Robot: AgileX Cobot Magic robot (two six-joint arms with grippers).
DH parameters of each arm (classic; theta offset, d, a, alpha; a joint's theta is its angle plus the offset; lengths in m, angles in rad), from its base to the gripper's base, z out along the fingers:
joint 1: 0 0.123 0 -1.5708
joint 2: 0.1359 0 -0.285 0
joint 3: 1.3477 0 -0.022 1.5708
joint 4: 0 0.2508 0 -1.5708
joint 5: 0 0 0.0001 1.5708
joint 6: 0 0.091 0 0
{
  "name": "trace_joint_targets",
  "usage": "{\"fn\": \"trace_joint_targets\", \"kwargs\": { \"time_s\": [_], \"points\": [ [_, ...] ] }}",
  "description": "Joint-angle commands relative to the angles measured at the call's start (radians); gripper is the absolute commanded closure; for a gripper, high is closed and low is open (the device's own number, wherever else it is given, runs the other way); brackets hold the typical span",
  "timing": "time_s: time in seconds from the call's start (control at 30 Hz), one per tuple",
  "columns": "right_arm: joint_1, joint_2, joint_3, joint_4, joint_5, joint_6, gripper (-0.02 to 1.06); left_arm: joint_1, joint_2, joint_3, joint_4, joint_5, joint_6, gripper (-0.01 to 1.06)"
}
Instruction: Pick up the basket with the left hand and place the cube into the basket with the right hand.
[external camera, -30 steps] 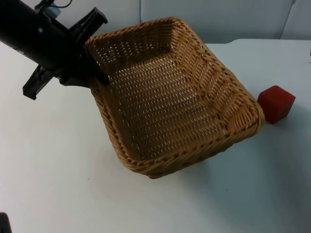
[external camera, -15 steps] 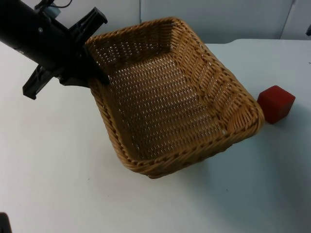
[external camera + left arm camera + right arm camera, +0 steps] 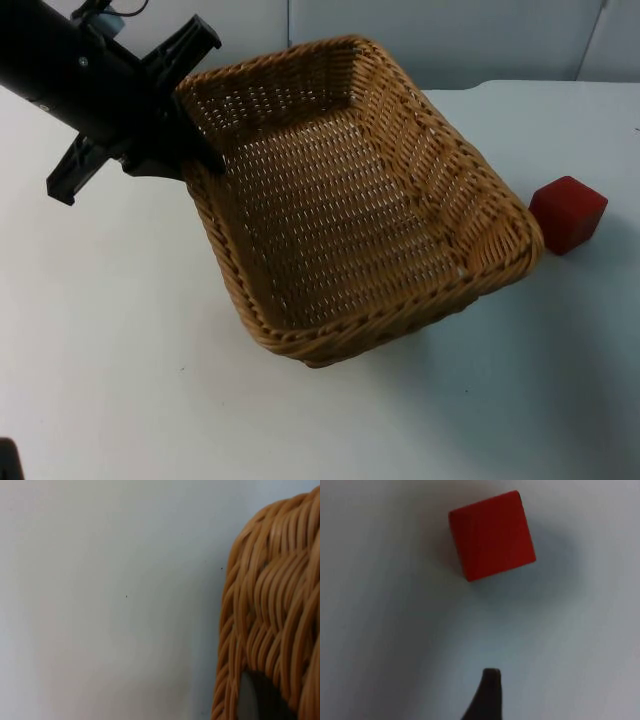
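You see the left gripper (image 3: 195, 125) with its jaws pinching the basket (image 3: 350, 200) rim over the white table (image 3: 120, 350). The cube (image 3: 492, 535) sits ahead of the right gripper (image 3: 490, 690), whose jaw state I cannot tell; a grey wall (image 3: 480, 35) stands behind.

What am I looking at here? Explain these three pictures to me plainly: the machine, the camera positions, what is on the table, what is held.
This is a two-armed robot at a white table. The top view looks down from a fixed camera; each of the other two comes from a camera on one arm's wrist. The black left gripper grips the rim of a wicker basket at its far left corner; the basket looks tilted and has nothing in it. The left wrist view shows that woven rim up close. A red cube sits on the table just beside the basket. In the right wrist view, the cube lies ahead of one black fingertip, untouched.
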Motion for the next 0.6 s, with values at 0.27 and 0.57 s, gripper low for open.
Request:
{"fn": "trace_joint_targets", "kwargs": {
  "time_s": [0.27, 0.57],
  "points": [
    [0.091, 0.076, -0.037, -0.048, -0.06, -0.042, 0.29, -0.007, -0.013, -0.011, -0.028, 0.008, -0.008, 1.05],
    [0.091, 0.222, -0.167, 0.044, -0.004, -0.059, 0.31, -0.007, -0.013, -0.011, -0.028, 0.008, -0.008, 1.05]
  ]
}}
